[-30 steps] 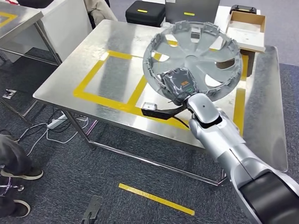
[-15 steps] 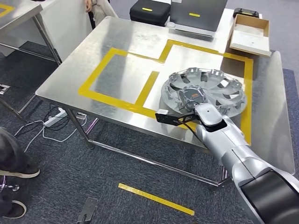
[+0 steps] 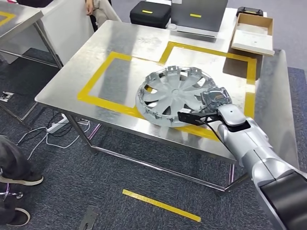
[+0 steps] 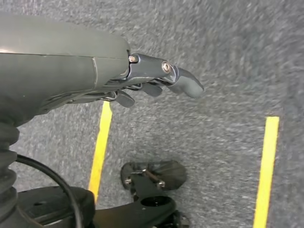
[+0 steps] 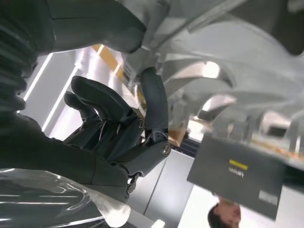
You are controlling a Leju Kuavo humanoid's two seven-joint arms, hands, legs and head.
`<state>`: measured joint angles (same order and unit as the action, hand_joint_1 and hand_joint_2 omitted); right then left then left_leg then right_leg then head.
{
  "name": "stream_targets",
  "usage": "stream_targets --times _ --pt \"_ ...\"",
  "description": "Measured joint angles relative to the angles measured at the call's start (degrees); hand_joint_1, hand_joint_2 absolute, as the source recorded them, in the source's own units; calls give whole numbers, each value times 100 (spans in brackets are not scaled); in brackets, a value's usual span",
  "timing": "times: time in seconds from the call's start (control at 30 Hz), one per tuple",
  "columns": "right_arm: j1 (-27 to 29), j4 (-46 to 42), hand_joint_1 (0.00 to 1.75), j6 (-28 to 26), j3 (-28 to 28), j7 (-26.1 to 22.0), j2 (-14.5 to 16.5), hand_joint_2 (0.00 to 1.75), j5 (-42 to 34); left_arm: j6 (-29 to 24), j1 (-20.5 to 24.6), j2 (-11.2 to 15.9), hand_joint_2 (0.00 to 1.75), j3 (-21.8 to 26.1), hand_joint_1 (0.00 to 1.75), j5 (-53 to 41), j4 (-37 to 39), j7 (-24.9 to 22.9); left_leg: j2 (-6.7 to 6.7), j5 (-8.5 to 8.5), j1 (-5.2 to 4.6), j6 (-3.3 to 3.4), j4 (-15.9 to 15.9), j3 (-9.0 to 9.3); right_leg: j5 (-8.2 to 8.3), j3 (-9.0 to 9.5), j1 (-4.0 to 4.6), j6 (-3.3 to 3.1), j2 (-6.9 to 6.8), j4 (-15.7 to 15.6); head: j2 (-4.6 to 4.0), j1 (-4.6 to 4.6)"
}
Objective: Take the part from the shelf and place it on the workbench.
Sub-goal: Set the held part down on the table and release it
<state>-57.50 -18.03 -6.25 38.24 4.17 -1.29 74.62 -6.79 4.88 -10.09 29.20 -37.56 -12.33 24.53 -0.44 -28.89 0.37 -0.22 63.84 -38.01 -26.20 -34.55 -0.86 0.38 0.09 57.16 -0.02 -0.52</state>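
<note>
A silver wheel cover [image 3: 170, 93] lies nearly flat on the steel workbench [image 3: 119, 79], across the near yellow tape line. My right hand [image 3: 216, 97] is at the cover's right rim. In the right wrist view the rim of the wheel cover [image 5: 232, 57] sits between the thick thumb and a dark finger of my right hand [image 5: 118, 123], which grips it. My left hand [image 4: 150, 80] hangs over the grey carpet with its fingers stretched out and nothing in them.
Two black cases [image 3: 150, 12] and a cardboard box [image 3: 253, 33] stand along the workbench's far edge. A person [image 3: 98, 7] sits behind the table. Another steel table [image 3: 18, 19] stands at the left; shoes [image 3: 14, 167] and cables lie on the floor there.
My right hand lowered the wheel cover from a raised, tilted hold down onto the workbench. The cover now lies flat and the hand is at its right rim.
</note>
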Motion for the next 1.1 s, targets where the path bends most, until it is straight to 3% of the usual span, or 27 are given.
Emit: stream_targets --times 0.07,0.1,0.13,0.17,0.27,0.33,0.4,0.47,0.53,0.6,0.63,0.67,0.77,0.83,0.97,1.03,1.1 --pt "10 0 87 -45 -46 -85 61 87 -50 42 31 20 175 0 0 -20 0 8 2 -339 23 -60 742 -327 1 7 -3 -13 7 -3 0 -15" --pt "20 0 44 -41 -61 -112 100 44 -63 75 43 33 175 0 0 -31 0 10 3 -422 32 -81 1022 -455 -1 9 -4 -13 11 -1 0 -15" --pt "27 0 0 -39 -73 -129 141 0 -66 112 53 48 175 0 0 -46 -1 14 3 -397 39 -95 1113 -499 -3 12 -5 -12 15 3 0 -17" --pt "27 -1 0 -41 -86 -141 185 0 -67 144 64 65 175 0 0 -61 -3 16 3 -262 47 -103 977 -438 -6 15 -8 -7 21 10 0 -18" --pt "-5 -22 0 -67 -137 -164 298 0 -61 194 108 107 175 -2 0 -93 -25 18 0 249 65 -93 -100 61 -42 6 -1 51 36 63 0 -20" --pt "-30 -31 0 -90 -153 -170 333 0 -58 198 136 113 175 -2 0 -104 -32 20 -7 286 57 -42 -410 192 -53 -27 23 105 41 87 1 -24" --pt "-42 -32 0 -111 -156 -178 349 0 -56 194 142 125 175 -1 0 -110 -35 22 -10 280 50 37 -427 188 -54 -41 24 153 39 83 1 -21" --pt "-56 -33 0 -142 -169 -185 357 0 -52 170 143 141 87 2 0 -107 -42 22 -6 298 58 118 -446 200 -183 -128 13 195 32 240 0 -7" --pt "-66 -33 0 -190 -191 -186 359 0 -38 153 150 153 0 7 0 -93 -49 8 0 307 59 174 -457 206 -516 -413 11 222 25 851 0 9" --pt "-48 -33 0 -239 -205 -179 359 0 -18 153 144 162 0 21 0 -85 -50 -28 4 303 45 192 -454 206 -802 -758 14 229 23 1601 0 11" --pt "-36 -33 0 -259 -210 -175 359 0 -16 153 139 164 0 29 0 -84 -50 -50 3 302 36 195 -453 207 -808 -835 16 221 23 1753 0 11" --pt "-28 -33 0 -283 -223 -171 359 0 -25 153 136 165 0 37 0 -84 -50 -74 -1 301 28 196 -453 209 -705 -802 21 202 23 1674 0 12" --pt "-47 -54 0 -390 -315 -183 359 0 -96 153 125 158 0 51 0 -84 -50 -106 -12 298 1 189 -448 218 -184 -258 61 87 12 583 0 11" --pt "-63 -90 0 -465 -377 -212 359 0 -136 156 120 149 0 64 0 -84 -50 -109 -8 304 -10 156 -442 200 -95 -24 95 40 0 155 0 5" --pt "-59 -203 0 -660 -505 -365 343 0 -231 179 98 145 0 93 0 -76 -50 -110 3 245 -1 32 -364 159 -64 32 76 -14 -5 43 0 -4" --pt "-67 -264 0 -733 -557 -415 339 0 -272 176 85 148 0 101 0 -72 -50 -107 7 -19 18 -36 69 -18 -41 56 50 -51 -11 11 0 -21" --pt "-20 -323 0 -852 -617 -539 339 0 -400 167 75 149 0 120 0 -60 -50 -99 8 -309 37 -84 731 -305 -41 59 49 -66 -9 15 0 -27"
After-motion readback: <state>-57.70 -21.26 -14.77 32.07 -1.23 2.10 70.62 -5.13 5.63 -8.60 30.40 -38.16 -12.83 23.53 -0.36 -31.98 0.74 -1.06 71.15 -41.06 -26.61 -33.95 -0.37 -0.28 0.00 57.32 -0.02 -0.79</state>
